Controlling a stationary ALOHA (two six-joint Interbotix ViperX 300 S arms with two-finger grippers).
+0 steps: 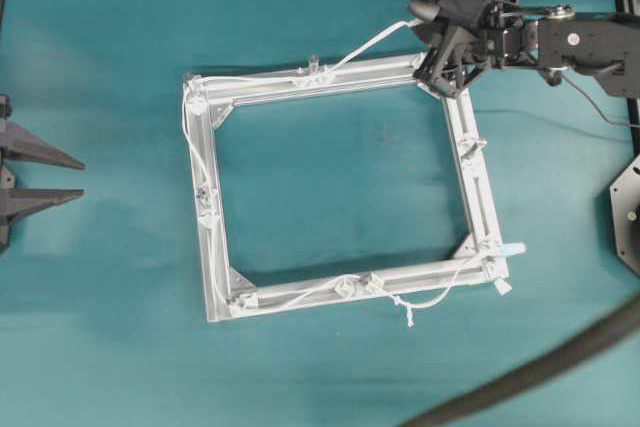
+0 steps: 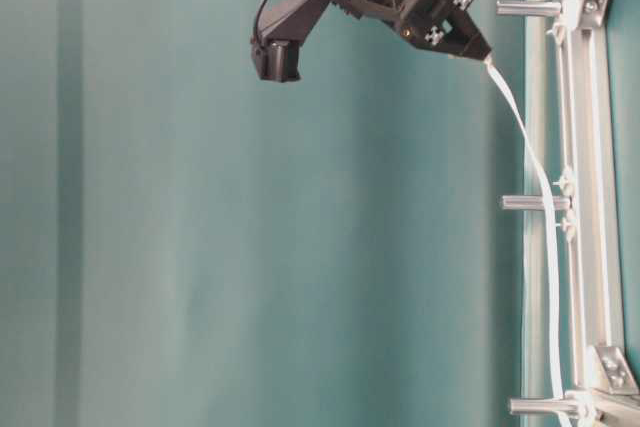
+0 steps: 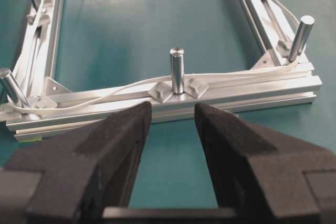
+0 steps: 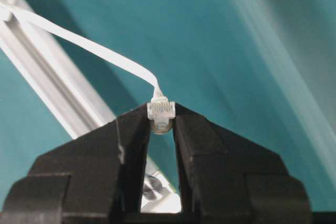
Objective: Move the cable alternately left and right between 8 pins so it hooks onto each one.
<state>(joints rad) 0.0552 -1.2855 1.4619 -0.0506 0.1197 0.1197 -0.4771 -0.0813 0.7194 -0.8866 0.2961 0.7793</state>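
The white cable runs along the bottom, left and top bars of the square silver frame, passing pins such as the one at the top middle. From there it rises to my right gripper above the frame's top right corner. In the right wrist view that gripper is shut on the cable's small plug. The table-level view shows the cable hanging from the gripper toward a pin. My left gripper waits open at the far left, and between its fingers I see a pin and the cable.
A thick dark hose crosses the bottom right corner. A black mount sits at the right edge. The frame lies on a teal cloth that also fills its middle.
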